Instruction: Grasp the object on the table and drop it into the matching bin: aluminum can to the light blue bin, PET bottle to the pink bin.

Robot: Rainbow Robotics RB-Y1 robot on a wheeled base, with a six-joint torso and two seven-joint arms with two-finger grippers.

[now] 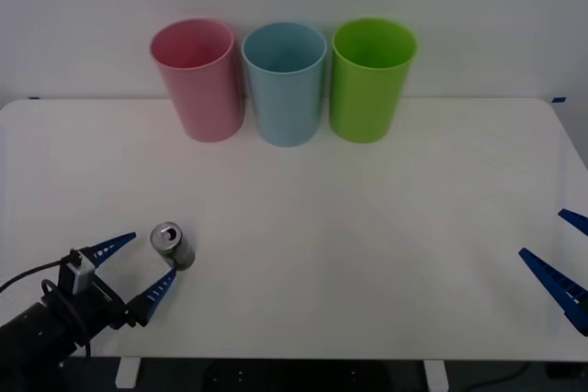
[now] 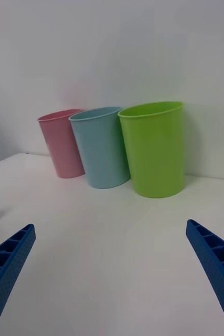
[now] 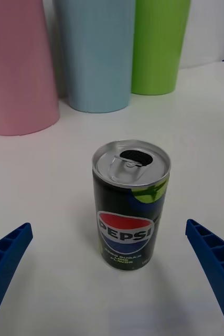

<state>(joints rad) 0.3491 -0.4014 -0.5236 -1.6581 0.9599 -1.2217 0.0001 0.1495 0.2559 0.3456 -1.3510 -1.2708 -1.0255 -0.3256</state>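
We read one brand: "PEPSI" in black capitals across the red, white and blue globe emblem on the dark side of the aluminum can (image 3: 131, 202), which stands upright on the table (image 3: 195, 142). Under the emblem sit three lines of small green lettering that read "ZERO SUGAR LIME FLAVOR". We find no other writing anywhere.

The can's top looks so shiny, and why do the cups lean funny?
Left wrist view: the small dark can with a silver pull-tab top catches soft light, and the tall pink plastic bin flares outward from lens distortion. Front view: the can casts only a faint shadow on the white table.
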